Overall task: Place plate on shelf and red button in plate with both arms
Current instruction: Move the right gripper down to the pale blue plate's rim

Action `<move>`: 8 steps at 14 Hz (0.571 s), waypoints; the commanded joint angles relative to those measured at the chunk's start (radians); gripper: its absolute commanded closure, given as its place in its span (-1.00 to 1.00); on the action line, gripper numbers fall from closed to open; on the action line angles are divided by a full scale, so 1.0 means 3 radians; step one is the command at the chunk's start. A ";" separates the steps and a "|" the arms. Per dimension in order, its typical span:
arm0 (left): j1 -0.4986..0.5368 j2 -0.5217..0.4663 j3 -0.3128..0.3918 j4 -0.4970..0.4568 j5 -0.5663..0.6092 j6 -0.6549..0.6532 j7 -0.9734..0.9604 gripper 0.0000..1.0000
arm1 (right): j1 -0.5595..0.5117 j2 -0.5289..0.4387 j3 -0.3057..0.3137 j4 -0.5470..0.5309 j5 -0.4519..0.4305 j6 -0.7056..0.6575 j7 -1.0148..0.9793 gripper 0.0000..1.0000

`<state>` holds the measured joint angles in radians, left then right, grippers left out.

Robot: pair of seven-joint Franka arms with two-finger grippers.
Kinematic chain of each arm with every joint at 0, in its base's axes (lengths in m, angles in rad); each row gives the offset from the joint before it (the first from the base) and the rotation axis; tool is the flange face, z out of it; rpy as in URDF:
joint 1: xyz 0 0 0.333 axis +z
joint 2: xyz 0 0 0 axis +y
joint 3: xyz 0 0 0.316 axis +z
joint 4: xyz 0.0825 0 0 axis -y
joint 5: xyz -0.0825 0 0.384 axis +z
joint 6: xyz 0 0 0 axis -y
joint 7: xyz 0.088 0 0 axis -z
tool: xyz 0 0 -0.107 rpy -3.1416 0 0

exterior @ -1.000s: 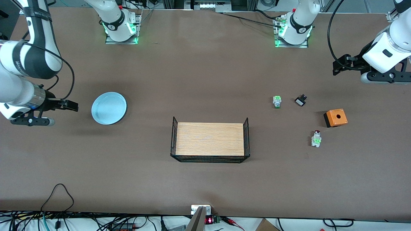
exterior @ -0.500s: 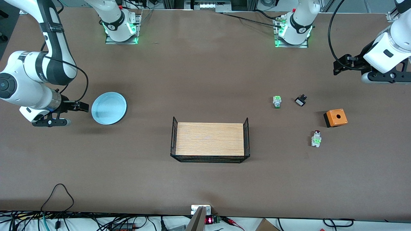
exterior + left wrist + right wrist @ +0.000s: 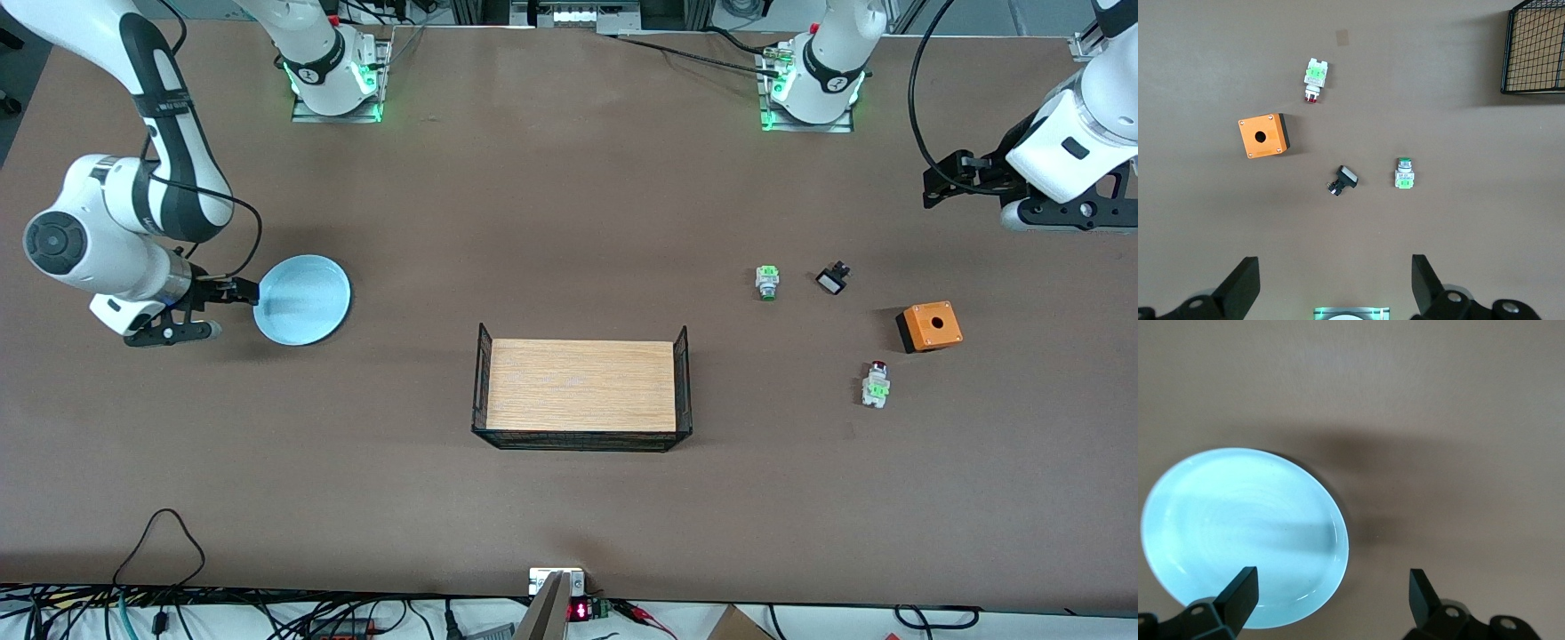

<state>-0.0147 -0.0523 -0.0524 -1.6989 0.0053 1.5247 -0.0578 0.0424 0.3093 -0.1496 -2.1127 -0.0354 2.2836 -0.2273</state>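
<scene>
Fingers of both grippers stand wide apart with nothing between them. In the right wrist view the black fingertips straddle bare table and the rim of the plate; in the left wrist view the fingertips frame brown table, with a small black part and a green button farther off.

Nearest the front camera sits a wire-sided tray with a wooden floor, mid-table; in the left wrist view only one mesh corner of it shows, the rest cut off.

Slightly farther, toward the left arm's end, the red button lies on its side: a white-grey body, a bright green band across the middle, a small red cap at the end pointing away from the camera. Its lettering is too small to read. Next comes an orange box with a round hole on top and a dark side face, then a small black part whose shape is hard to make out, and a green button beside it.

Toward the right arm's end, the plate rests flat: round, shallow, pale blue, glossy, with a raised rim. The right gripper is still well above the table at its edge, not touching it.

The left gripper hangs over bare table, well apart from the buttons, its arm partly cut off at the picture's edge.
</scene>
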 commanded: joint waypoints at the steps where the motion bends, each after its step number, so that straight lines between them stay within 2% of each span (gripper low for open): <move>1: 0.0008 0.0057 -0.0010 0.0110 0.0085 -0.0056 0.0003 -1.00 | -0.0090 0.0012 0.0013 -0.0238 0.0031 0.0287 -0.0208 -1.00; 8: 0.0013 0.0052 0.0016 0.0110 0.0090 -0.0082 0.0009 -1.00 | -0.0100 0.0242 0.0013 -0.0316 0.0052 0.0457 -0.0204 -1.00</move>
<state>-0.0121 -0.0523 -0.0462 -1.6990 0.0053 1.5246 -0.0578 0.0177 0.3712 -0.1496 -2.1993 -0.0354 2.3933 -0.2653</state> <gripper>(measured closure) 0.000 0.000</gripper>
